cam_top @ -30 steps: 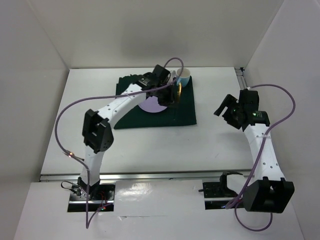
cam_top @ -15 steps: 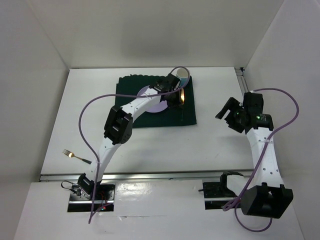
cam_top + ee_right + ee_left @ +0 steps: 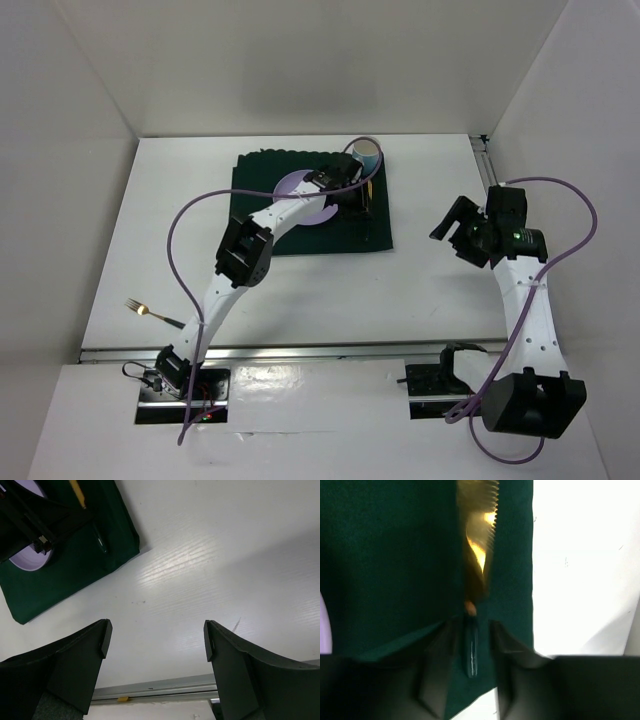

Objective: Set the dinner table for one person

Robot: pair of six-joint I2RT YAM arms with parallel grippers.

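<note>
The white dinner table (image 3: 300,290) fills the bench. It looks rigid, smooth and likely slick under cutlery, with nothing to grasp, so the hold falls on the pieces. A thin gold fork (image 3: 147,311) lies by its near-left corner, light and stiff, best pinched across the handle. Toward the far edge a green cloth (image 3: 360,235) bears a lilac plate (image 3: 292,185). Over the cloth's right strip the left gripper (image 3: 470,625) is opening over a gold knife (image 3: 477,535) by its handle. A cup (image 3: 367,153) stands at the cloth's far-right corner. Near the right edge the right gripper (image 3: 156,630) hangs empty, fingers wide apart.
</note>
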